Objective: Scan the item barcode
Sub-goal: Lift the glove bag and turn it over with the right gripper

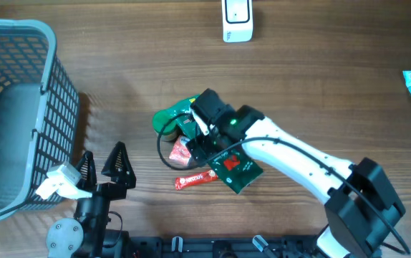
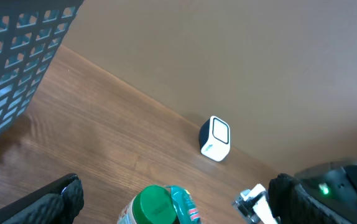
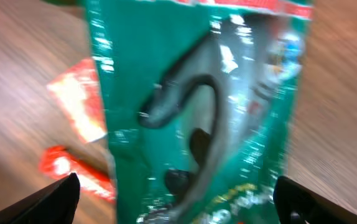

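Overhead: green pouch [image 1: 235,170] mid-surface beside red packets [image 1: 182,152]; white scanner [image 1: 237,20] at far edge; left hand [image 1: 102,152] released, empty.
Left wrist: scanner's window, no writing legible; green bottle cap [image 2: 155,205] below.
Right wrist: right hand [image 3: 175,199] released, fingers wide apart either side of pouch; print too blurred to read.
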Tool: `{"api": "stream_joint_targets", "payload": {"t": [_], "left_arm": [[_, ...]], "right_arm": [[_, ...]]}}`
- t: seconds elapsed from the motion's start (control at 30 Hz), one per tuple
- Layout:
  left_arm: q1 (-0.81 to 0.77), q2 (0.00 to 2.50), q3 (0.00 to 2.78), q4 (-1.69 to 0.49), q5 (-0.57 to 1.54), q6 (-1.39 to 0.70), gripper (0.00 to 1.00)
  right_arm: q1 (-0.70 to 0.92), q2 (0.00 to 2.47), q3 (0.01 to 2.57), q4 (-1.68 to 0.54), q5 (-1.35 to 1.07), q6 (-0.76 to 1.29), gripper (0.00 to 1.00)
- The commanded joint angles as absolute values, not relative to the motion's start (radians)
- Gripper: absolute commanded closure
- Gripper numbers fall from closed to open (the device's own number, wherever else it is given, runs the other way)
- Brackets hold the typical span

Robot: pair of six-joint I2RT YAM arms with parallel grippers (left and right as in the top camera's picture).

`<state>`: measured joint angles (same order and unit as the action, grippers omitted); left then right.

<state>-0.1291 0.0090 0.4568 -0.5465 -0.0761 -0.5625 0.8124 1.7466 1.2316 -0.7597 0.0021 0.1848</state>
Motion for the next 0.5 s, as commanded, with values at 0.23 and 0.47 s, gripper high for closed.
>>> {"api": "stream_joint_targets", "payload": {"t": [0.23, 0.47], "left_arm": [[-0.134, 0.006, 0.451, -0.544, -0.064, -0.555, 0.00], [-0.134, 0.006, 0.451, -0.544, -0.064, -0.555, 0.00]], "right_arm": [[1.029, 1.771, 1.202, -0.757, 0.501, 0.440, 0.00], [1.022, 1.925, 1.202, -0.731, 0.496, 0.474, 0.00]]}}
